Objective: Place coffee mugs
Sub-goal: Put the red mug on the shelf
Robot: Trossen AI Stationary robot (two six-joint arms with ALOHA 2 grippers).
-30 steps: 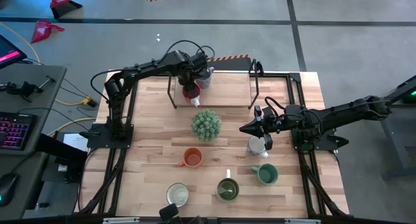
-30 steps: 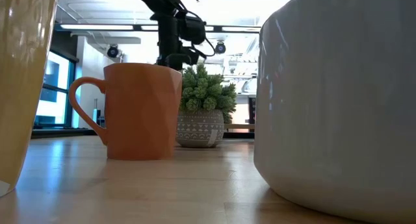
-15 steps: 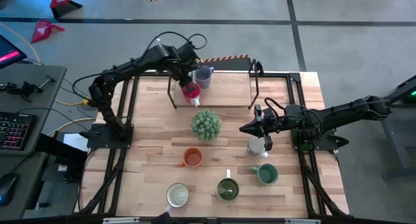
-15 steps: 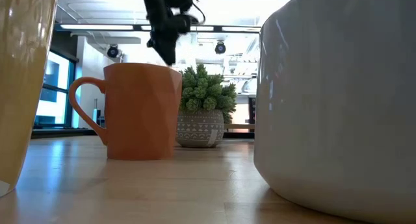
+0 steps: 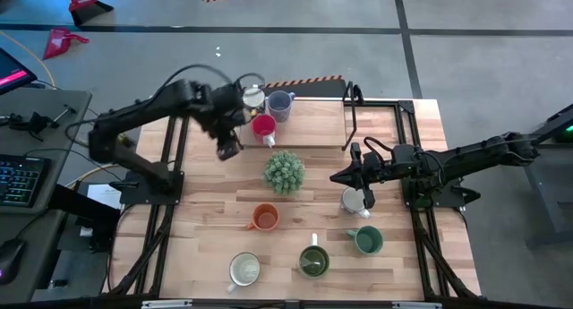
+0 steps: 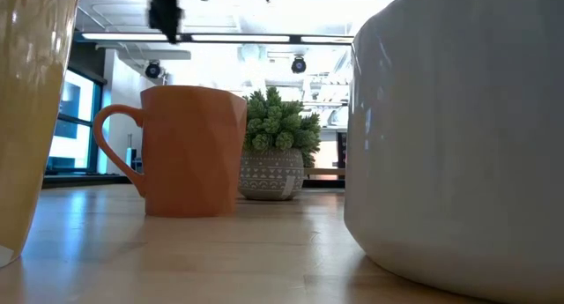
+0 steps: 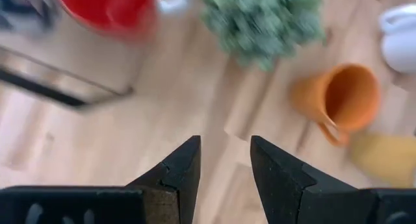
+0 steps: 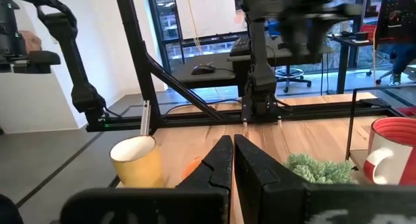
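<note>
My left gripper [image 5: 228, 149] [image 7: 225, 154] is open and holds nothing; it hangs over bare wood left of the plant. The red mug [image 5: 263, 126] [image 7: 107, 6] stands on the far shelf [image 5: 309, 130], beside a pale blue mug [image 5: 280, 103] and a white one [image 5: 253, 97]. On the table stand the orange mug [image 5: 265, 218] [image 6: 189, 150], a white mug [image 5: 353, 201], two green mugs [image 5: 367, 241] [image 5: 313, 260] and a cream mug [image 5: 244, 269]. My right gripper [image 5: 339, 177] [image 8: 227, 160] is shut, held well above the white mug.
A round spiky green plant [image 5: 284, 172] [image 6: 278, 154] in a patterned pot sits mid-table between the shelf and the orange mug. Black upright bars [image 5: 350, 116] frame the shelf. Bare wood lies along the table's left side [image 5: 201, 201].
My left gripper has drawn away from the red mug on the shelf, swinging toward the table's left and near side and rising. The red mug stays standing on the shelf. My right arm has kept still.
</note>
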